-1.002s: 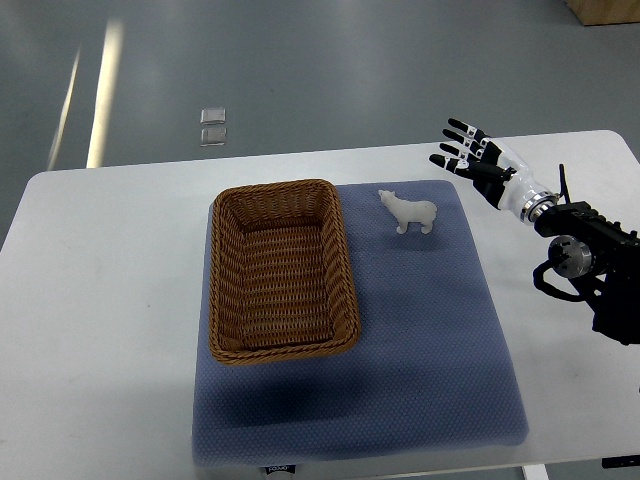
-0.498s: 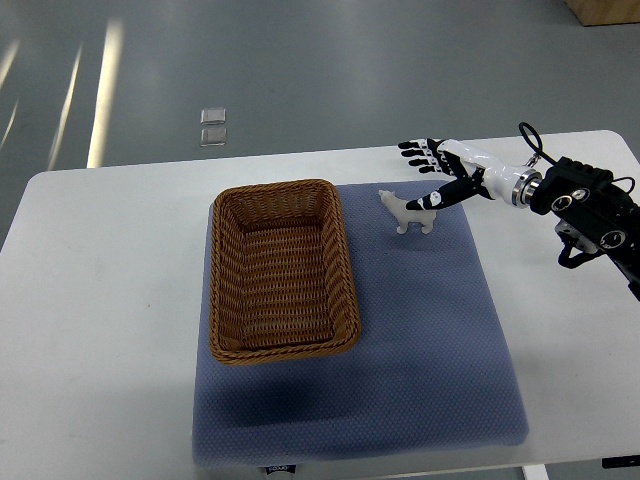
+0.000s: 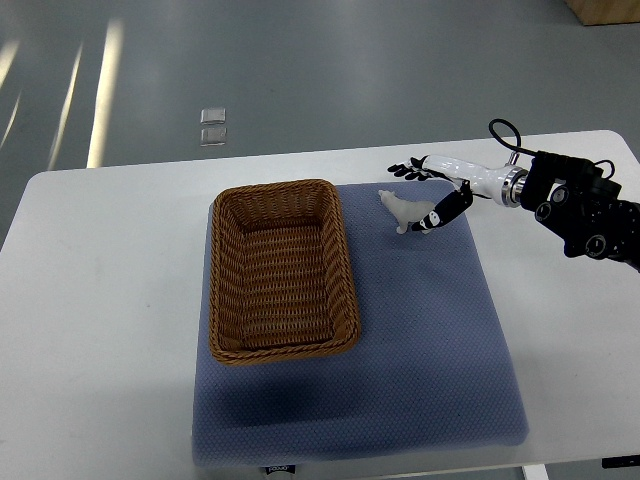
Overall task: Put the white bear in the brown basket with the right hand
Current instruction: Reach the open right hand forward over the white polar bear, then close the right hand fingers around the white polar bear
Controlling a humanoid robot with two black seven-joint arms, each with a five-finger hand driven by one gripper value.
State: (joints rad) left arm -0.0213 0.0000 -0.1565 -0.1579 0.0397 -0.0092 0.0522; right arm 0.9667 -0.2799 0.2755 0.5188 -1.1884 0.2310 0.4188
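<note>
Top view, left to right: white bench [image 3: 100, 300], with a blue-grey mat [image 3: 420, 340] laid across the middle. Brown basket [image 3: 283, 270] on the mat's left half, open side up, nothing inside. White bear [image 3: 408, 210] standing upright on the mat just right of the basket's far corner, apart from the rim, head toward the basket. Right robot hand [image 3: 432, 190] reaching in from the right edge, fingers spread wide above and behind the bear, thumb down at the bear's rear, not closed on it. Black forearm and cable behind, over the bench.
</note>
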